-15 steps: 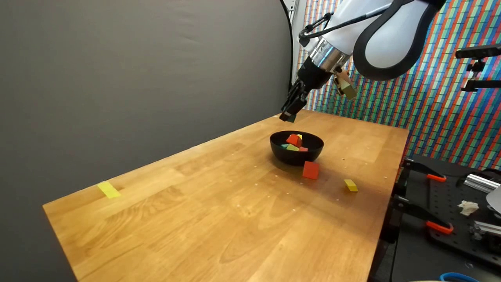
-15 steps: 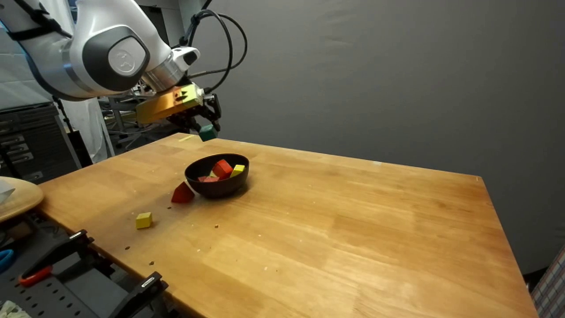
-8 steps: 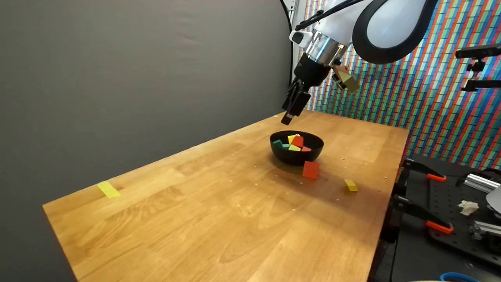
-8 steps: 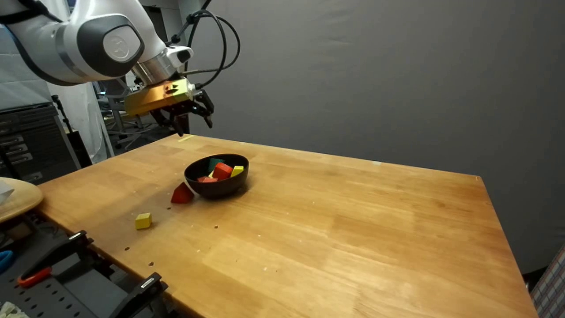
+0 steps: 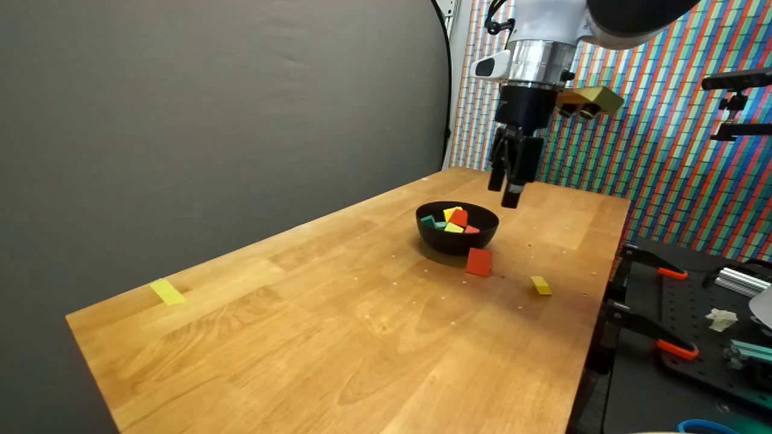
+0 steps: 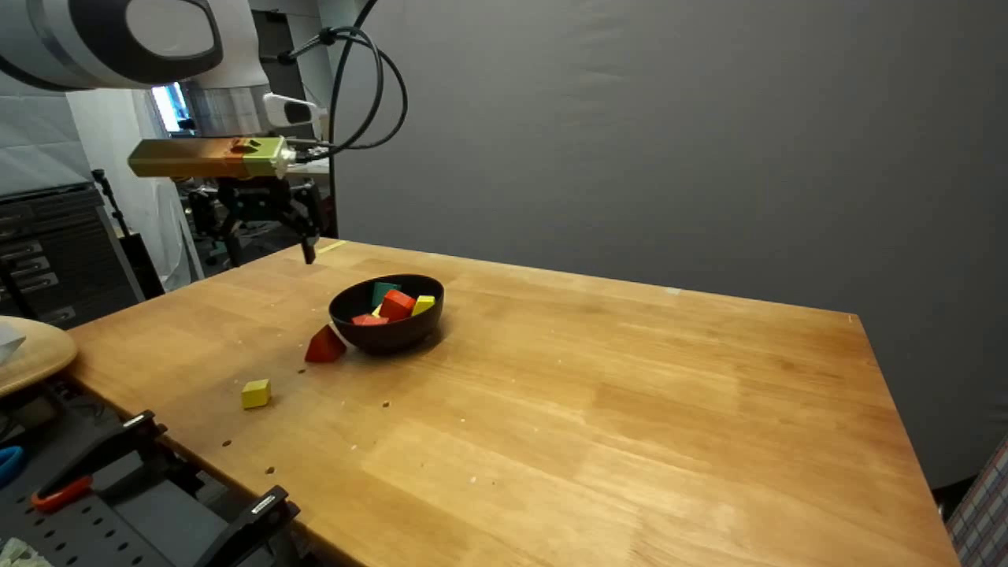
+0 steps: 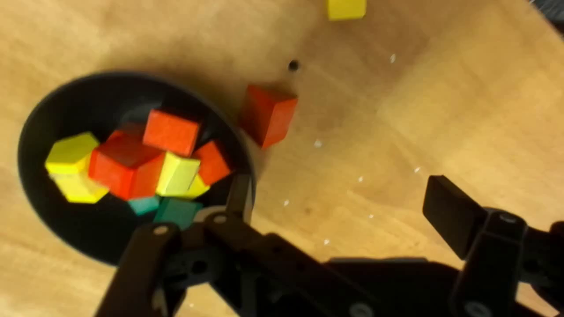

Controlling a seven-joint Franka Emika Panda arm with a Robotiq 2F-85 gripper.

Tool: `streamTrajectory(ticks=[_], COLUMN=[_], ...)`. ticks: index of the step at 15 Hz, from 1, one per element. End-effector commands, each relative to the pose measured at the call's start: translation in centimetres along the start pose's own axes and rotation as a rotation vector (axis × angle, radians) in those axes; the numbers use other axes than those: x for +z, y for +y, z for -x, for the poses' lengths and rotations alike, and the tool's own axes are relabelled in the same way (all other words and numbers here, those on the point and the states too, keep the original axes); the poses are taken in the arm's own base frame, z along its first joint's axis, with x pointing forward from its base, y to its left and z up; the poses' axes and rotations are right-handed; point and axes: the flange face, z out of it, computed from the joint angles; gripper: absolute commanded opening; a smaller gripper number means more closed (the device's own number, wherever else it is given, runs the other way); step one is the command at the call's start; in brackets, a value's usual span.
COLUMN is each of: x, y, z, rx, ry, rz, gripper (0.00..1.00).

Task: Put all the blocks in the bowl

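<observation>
The black bowl [image 5: 452, 242] stands on the table, holding several red, yellow and green blocks. Inside it, near the rim, lies a dark green block [image 6: 384, 294], partly covered by a finger in the wrist view. Just outside the bowl, a red block [image 7: 269, 116] rests on the table with a slanted face. Farther out, a yellow block [image 7: 346, 9] sits alone, cut off by the wrist view's top edge. My gripper [image 7: 346, 200] hangs above the table beside the bowl, pointing down, its jaws wide apart with only tabletop showing between them. One finger overlaps the bowl's rim in the wrist view.
A flat yellow strip [image 5: 167, 292] lies near the table's far corner in an exterior view. Black clamps [image 6: 252, 524] with red handles sit along the table's edge. A round wooden surface [image 6: 35, 354] stands at the side, and a grey wall backs the table.
The green block left my gripper and now lies in the bowl. My jaws opened. The gripper moved sideways away from above the bowl and turned from tilted to pointing straight down.
</observation>
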Motion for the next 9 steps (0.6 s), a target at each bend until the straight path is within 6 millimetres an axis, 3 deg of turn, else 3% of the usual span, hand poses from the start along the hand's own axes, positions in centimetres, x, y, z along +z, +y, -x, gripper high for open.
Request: streamTrajectory(ticks=[1,2,3,4,5,7,9], x=[-0.6,-0.2,0.1,0.6,0.6,0.9,2.5], y=[-2.1,-2.7,-2.9,-3.5,-2.8,-3.5,-3.3], z=[3.3,3.8,2.7,2.9,2.9,2.8,2.5], rx=[0.081,0.108,0.14,0.166,0.126,0.142,0.173], ry=[-0.071,-0.086,-0.101,-0.107,-0.104,-0.109,-0.128], rz=[-0.101,-0.133,-0.159,-0.184,-0.145,-0.166,-0.127], gripper=[1.0,1.0,1.0,1.0,1.0,1.0,1.0])
